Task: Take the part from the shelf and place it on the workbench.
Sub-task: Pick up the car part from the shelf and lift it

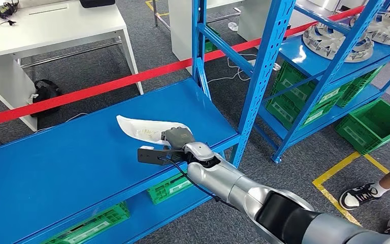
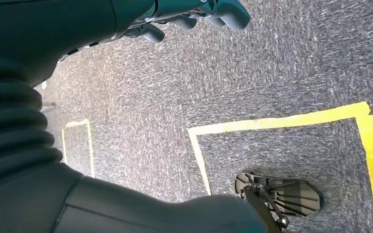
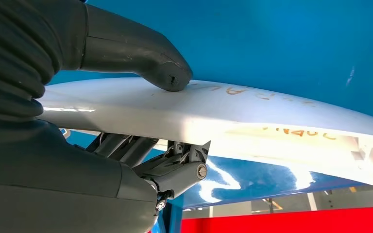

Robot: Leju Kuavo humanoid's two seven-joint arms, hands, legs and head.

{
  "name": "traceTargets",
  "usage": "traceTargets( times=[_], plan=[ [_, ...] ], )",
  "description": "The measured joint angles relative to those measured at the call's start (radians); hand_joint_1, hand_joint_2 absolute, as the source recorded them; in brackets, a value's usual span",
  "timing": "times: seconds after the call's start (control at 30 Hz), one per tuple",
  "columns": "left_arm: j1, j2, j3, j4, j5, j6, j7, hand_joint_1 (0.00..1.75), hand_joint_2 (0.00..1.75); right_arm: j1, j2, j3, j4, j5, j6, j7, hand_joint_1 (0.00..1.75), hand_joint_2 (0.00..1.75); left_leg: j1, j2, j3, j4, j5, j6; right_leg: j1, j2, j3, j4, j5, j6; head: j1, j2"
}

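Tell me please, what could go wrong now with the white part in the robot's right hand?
1. The right hand holds the white part by one end only, thumb on top and fingers under it, so the long free end might tilt or slip.
2. The part sits close above the blue shelf and could scrape it.

You see a white part [image 1: 144,129] with faint yellowish lettering, held by the dark grey right hand [image 1: 176,137] of a silver arm above a bright blue shelf [image 1: 81,157]. Note the red barrier tape [image 1: 106,85], green crates [image 1: 376,124], and yellow floor tape [image 2: 272,124] on speckled grey carpet [image 2: 252,73].
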Motion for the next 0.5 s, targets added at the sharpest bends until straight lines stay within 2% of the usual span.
traceTargets(
  times=[0.1, 0.27, 0.37, 0.5],
  plan=[
    [0.003, 0.001, 0.002, 0.0, 0.034, 0.022, -0.021, 0.0, 1.75, -0.03, 0.013, 0.007, 0.005, -0.02, 0.03, -0.003, 1.75, 1.75, 0.001, 0.002, 0.0, 0.0, 0.0, 0.0, -0.001, 0.001, 0.0, 0.0, 0.0, 0.0, 0.0, 0.0],
    [0.002, 0.004, 0.02, 0.0, 0.084, 0.052, -0.035, 0.0, 1.75, -0.117, 0.098, 0.035, 0.045, -0.039, 0.059, 0.002, 1.75, 1.75, 0.001, 0.007, 0.001, 0.0, 0.0, 0.0, 0.001, 0.006, -0.001, 0.0, 0.001, 0.002, 0.0, 0.0],
    [0.005, 0.004, 0.023, 0.0, 0.078, 0.062, -0.014, 0.0, 1.75, -0.136, 0.138, 0.044, 0.06, -0.049, 0.027, 0.004, 1.75, 1.75, 0.001, 0.002, 0.0, 0.0, 0.001, -0.001, 0.002, 0.003, -0.001, 0.0, 0.001, 0.001, 0.0, 0.0],
    [0.004, 0.003, 0.024, 0.001, 0.059, 0.087, 0.028, 0.0, 1.75, -0.135, 0.152, 0.043, 0.06, -0.07, -0.077, -0.005, 1.75, 1.75, 0.001, 0.001, -0.001, 0.0, 0.001, -0.002, 0.002, 0.002, -0.001, 0.0, 0.001, 0.001, 0.0, 0.0]
  ],
)
